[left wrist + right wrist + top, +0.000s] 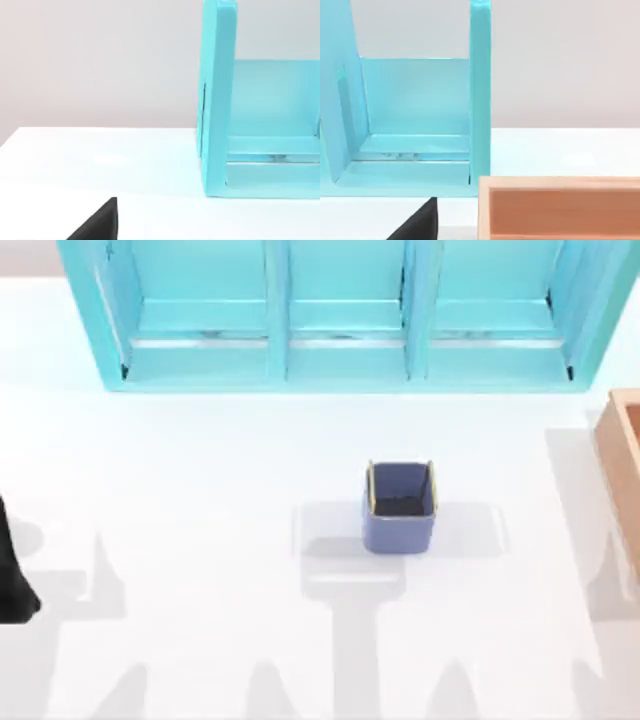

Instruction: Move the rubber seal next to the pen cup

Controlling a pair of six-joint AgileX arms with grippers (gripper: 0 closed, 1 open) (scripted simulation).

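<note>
- Standing upright near the middle of the white bench [200, 460] in the top view is the pen cup [398, 532], a small square periwinkle-blue cup with thin yellow rim edges and a dark inside.
- The pen cup is alone on its patch of bench, with nothing touching it. A soft grey shadow spreads on the bench to either side of it and toward the near edge.
- Behind the pen cup, well apart from it, a large turquoise shelf unit [345, 375] runs along the far side of the bench. Upright dividers split it into open compartments that face the cup.
- A light wooden box [622, 455] sits at the bench's right side, cut off by the edge of the top view and well apart from the cup.
- A black part of the left arm [12, 570] shows at the top view's far left edge, away from the cup.
- The left wrist view shows a black wedge of the left claw [97, 222] low over the bench. One end wall of the shelf unit [218, 100] stands farther off. I cannot tell whether this claw is spread or pressed together.
- The right wrist view shows a like black wedge of the right claw [417, 222] beside the wooden box [560, 182]. The box stands just in front of the other end of the shelf unit [480, 90]. I cannot tell this claw's state either.
</note>
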